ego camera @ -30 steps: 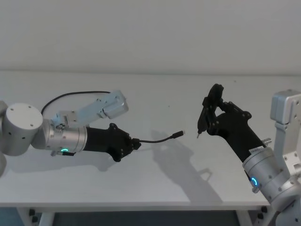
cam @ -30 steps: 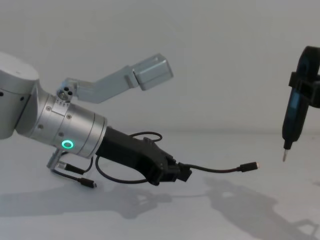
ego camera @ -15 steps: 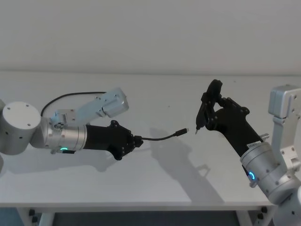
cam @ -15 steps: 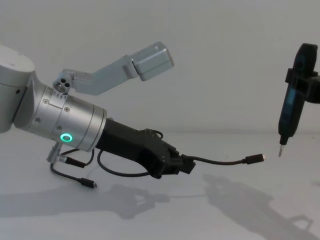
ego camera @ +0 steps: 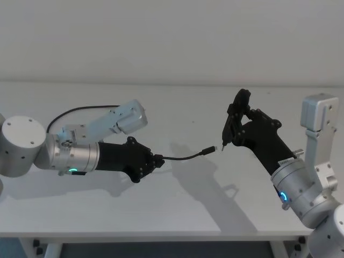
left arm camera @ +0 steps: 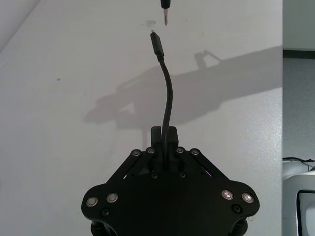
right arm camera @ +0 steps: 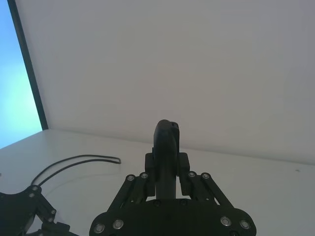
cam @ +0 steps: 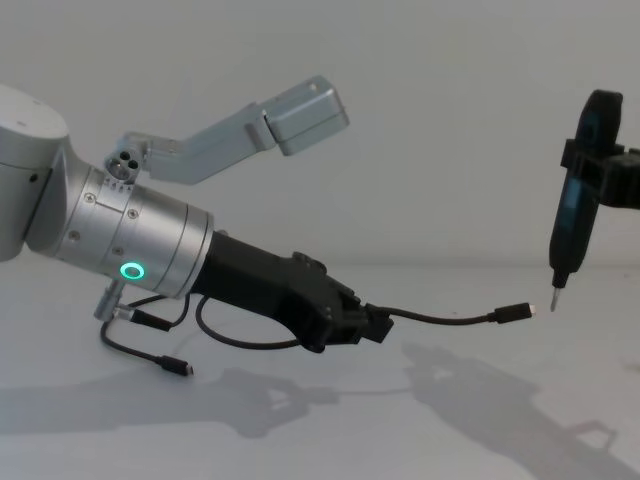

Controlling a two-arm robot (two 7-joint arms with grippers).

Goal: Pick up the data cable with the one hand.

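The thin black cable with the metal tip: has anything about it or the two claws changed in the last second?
The left gripper, shut on the thin black data cable, lifted and carried its metal-tipped plug toward the right gripper. That gripper, clamping a narrow black blue-striped tool, edged toward the plug, narrowing the gap. Both grips and the white table stayed unchanged.

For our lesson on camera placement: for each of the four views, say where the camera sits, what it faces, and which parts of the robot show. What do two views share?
Head: high, looking down on the table; both arms.
Chest: low, looking across; left gripper shut on the data cable.
Left wrist: along its fingers toward the cable's plug.
Right wrist: past the right gripper, shut on a pointed tool.
Head and chest share plug and tool tip nearly meeting.
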